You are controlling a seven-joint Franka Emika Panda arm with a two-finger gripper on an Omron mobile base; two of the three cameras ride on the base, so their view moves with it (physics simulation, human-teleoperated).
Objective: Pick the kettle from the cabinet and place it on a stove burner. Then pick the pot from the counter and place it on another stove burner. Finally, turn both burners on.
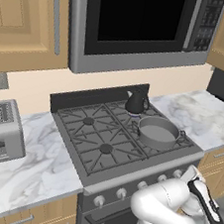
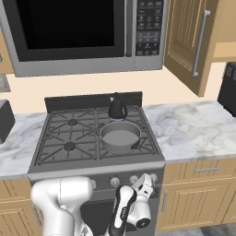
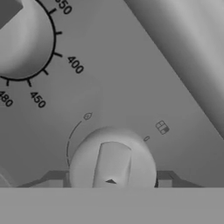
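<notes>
- Scanning the left base view from the left edge, I see a silver toaster (image 1: 0, 132) on the counter (image 1: 41, 167) at the range's left side, under a light-wood cabinet (image 1: 26, 18) with a long silver bar handle.
- Next comes the grey range (image 1: 116, 134); its two left burners (image 1: 88, 121) sit bare under the black grates.
- At the rear right corner of the range, I see the kettle (image 1: 135, 102) standing upright on a burner, close to the black backguard.
- Just in front of it, on the front right burner, sits the pot (image 1: 157, 132), upright, with one black side handle pointing right.
- Kettle and pot are very near each other; I cannot tell whether they touch.
- Above the range hangs a microwave (image 1: 140, 23).
- To the right, the counter carries on, bare marble, and in the right base view a cabinet door (image 2: 186, 41) stands ajar.
- My arm is folded low in front of the range, with the hand (image 2: 143, 184) at the row of silver front knobs (image 1: 122, 192), toward the right end.
- In the hand view, one knob (image 3: 112, 162) is dead ahead and very close, with a larger numbered dial (image 3: 24, 39) at the upper left.
- The fingers are apart, with the knob between them.
</notes>
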